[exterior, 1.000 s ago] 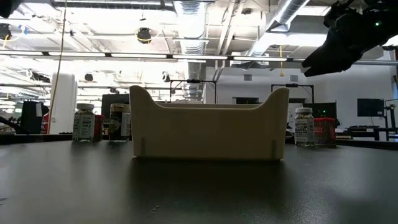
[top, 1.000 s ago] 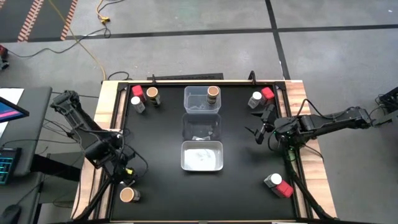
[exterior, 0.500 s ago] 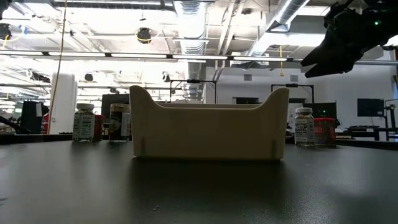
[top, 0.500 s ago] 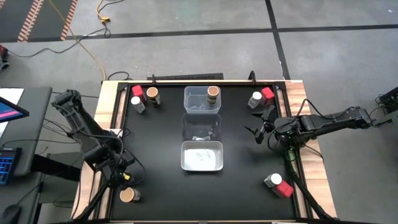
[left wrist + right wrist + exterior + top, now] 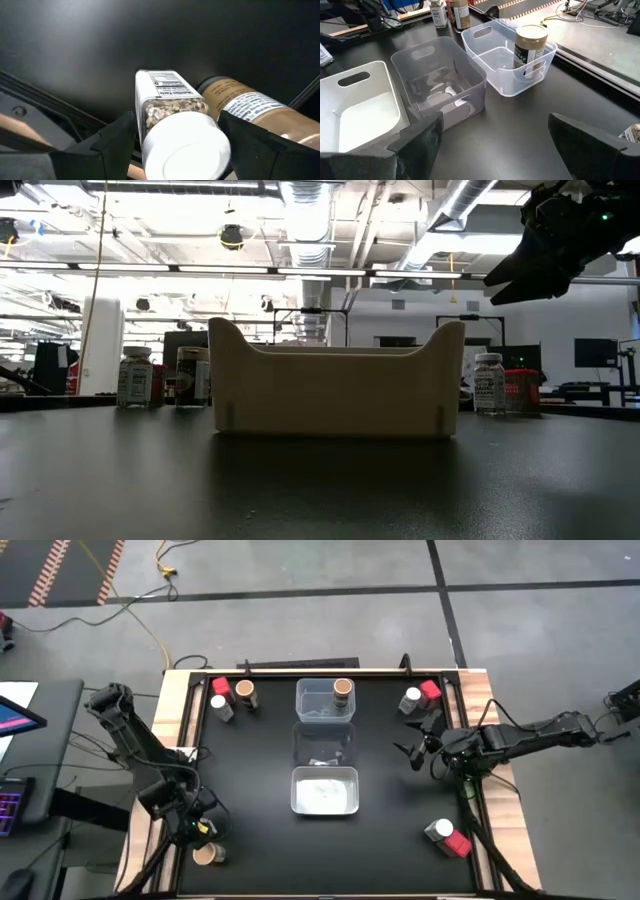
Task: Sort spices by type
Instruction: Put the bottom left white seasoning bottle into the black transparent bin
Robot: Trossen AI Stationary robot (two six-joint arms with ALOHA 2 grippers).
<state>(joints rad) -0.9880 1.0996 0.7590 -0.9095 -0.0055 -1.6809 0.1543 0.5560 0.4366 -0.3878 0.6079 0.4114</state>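
Left gripper (image 5: 197,831) is down at the table's seven o'clock corner, fingers (image 5: 117,137) set either side of a white-top jar (image 5: 175,125) — still part open round it, and whether the pads actually touch I can't tell. Right beside it sits a tan-top jar (image 5: 207,854), the two almost touching in the left wrist view.

Right gripper (image 5: 418,747) hangs at three o'clock, well above the table (image 5: 400,830), jaws spread wide and holding nothing.

Down the centre run three bins: a clear one (image 5: 325,701) toward twelve o'clock, a second clear one (image 5: 324,745) in the middle, a white one (image 5: 324,790) toward six. A tan-top jar (image 5: 530,46) stands upright in the twelve o'clock bin; the middle bin's contents I can't make out.

At eleven o'clock, three jars huddle: red-top (image 5: 220,687), white-top (image 5: 219,704), tan-top (image 5: 245,693). At one o'clock, a white-top (image 5: 411,698) stands beside a red-top (image 5: 430,691). At five o'clock, another white-top (image 5: 441,829) and red-top (image 5: 457,844) pair up near the edge.
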